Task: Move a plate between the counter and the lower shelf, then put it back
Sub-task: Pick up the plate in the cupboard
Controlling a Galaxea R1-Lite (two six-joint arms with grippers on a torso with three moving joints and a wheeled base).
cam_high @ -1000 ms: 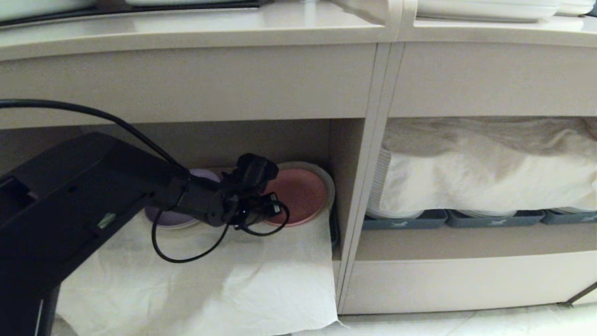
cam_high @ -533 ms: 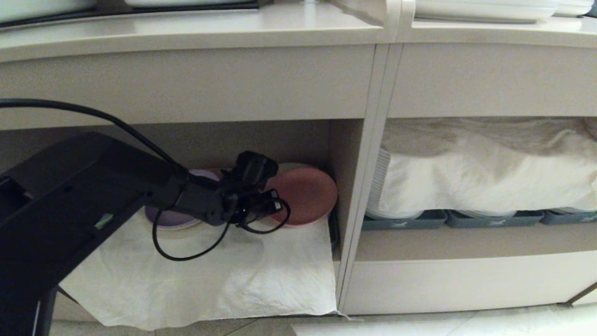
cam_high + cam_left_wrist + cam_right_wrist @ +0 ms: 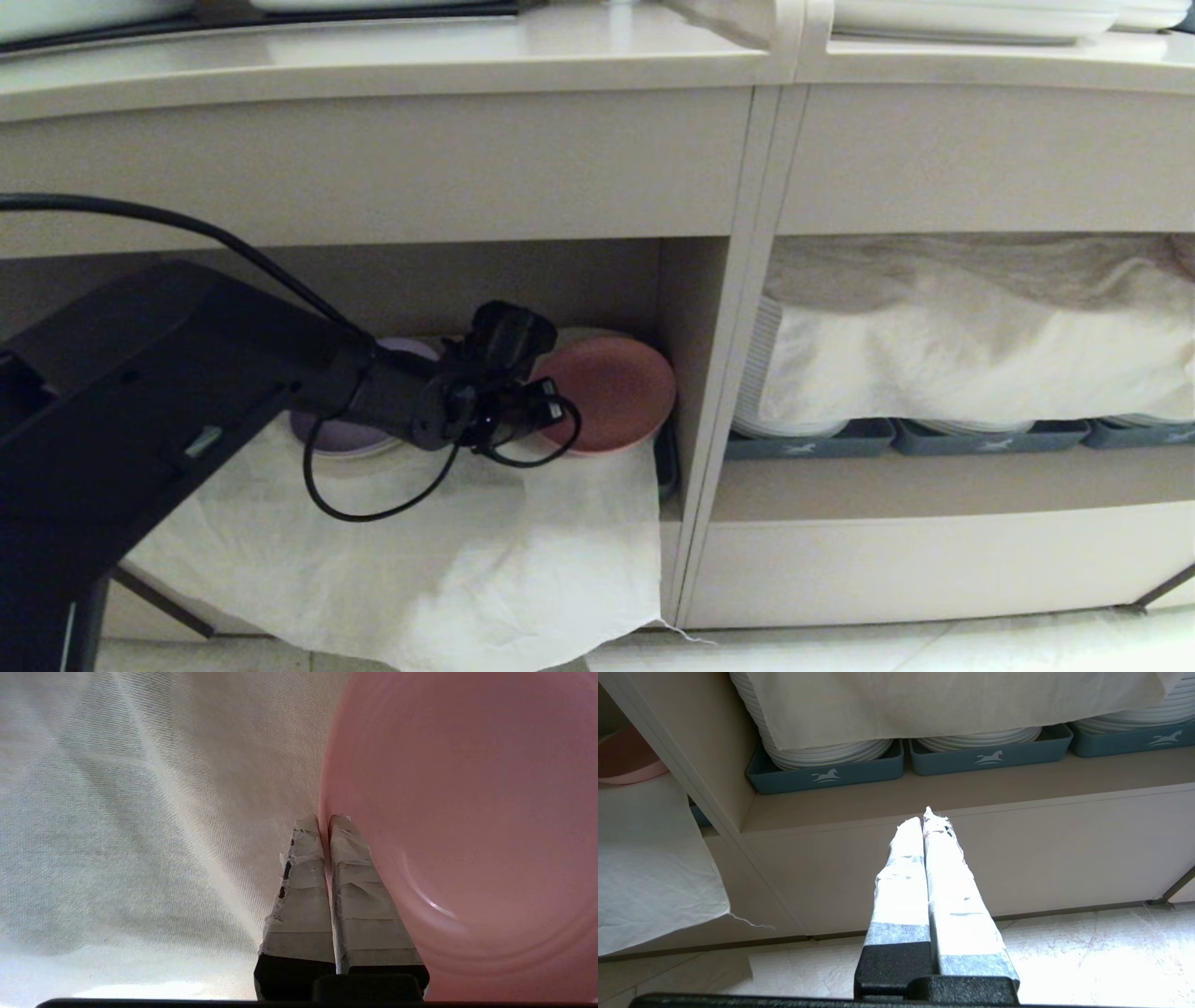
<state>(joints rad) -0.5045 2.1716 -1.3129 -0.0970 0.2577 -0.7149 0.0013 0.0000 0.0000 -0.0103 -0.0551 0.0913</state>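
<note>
Inside the lower shelf [image 3: 523,280], at three o'clock of the purple plate [image 3: 327,439], the left gripper [image 3: 324,819] is pinching the pink plate [image 3: 611,392]; right gripper [image 3: 927,816] is staying pressed together.

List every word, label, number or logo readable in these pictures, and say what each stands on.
No words or numbers can be read anywhere.
The only sign: a white horse logo, without lettering, on the front of each grey-blue tray in the wider cubby.
In the head view the same logos are too small to make out.
</note>
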